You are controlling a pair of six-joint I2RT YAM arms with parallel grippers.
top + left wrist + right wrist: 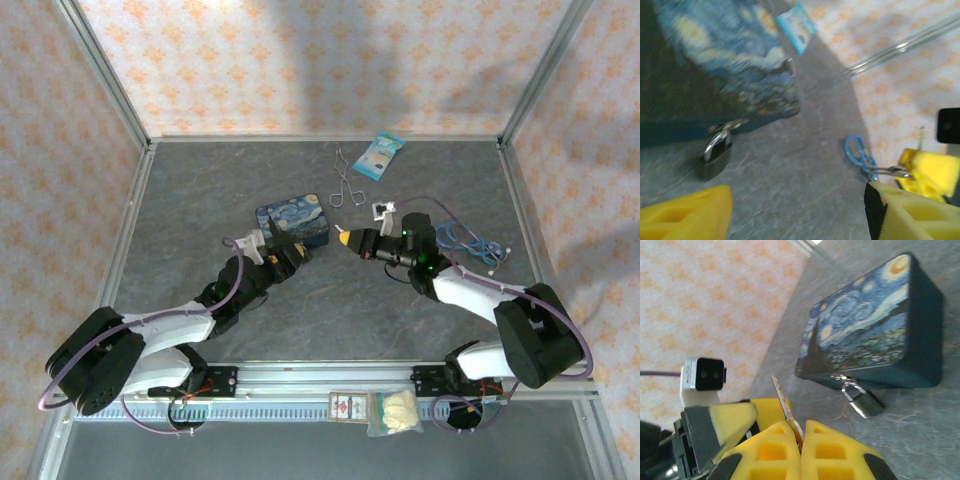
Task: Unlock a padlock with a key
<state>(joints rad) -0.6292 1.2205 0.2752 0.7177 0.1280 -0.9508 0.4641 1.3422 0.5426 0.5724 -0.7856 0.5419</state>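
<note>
Seen from above, two robot arms reach in from the near edge of a dark grey stone-patterned surface (pixel 200 200) and meet near its middle, beside a small blue tin (pixel 293 225) painted with a swirling night sky. The left tool (pixel 298 250) sits at the tin's near edge. The right tool (pixel 343 240) is just to the right of the tin, its yellow tip pointing at the tin and the left tool. In the right wrist view, the right tool's two yellow fingers (pixel 835 450) are pressed together on the key (pixel 785 407), whose thin silvery blade sticks up from between them. The padlock (pixel 865 400) is small, with a dark grey body and a thin silver shackle. It lies on the surface against the tin's dark side wall, with its shackle hooked at the tin's little clasp. In the left wrist view, the left tool's yellow fingers (pixel 685 212) are spread wide apart at the bottom corners, with bare surface between them. The padlock shows there too, ahead and to the left at the foot of the tin; that picture is blurred. Further back lie long thin wire tongs (pixel 345 178) and a blue packet (pixel 380 157). A coiled blue cable (pixel 470 240) lies to the right, behind the right arm.
</note>
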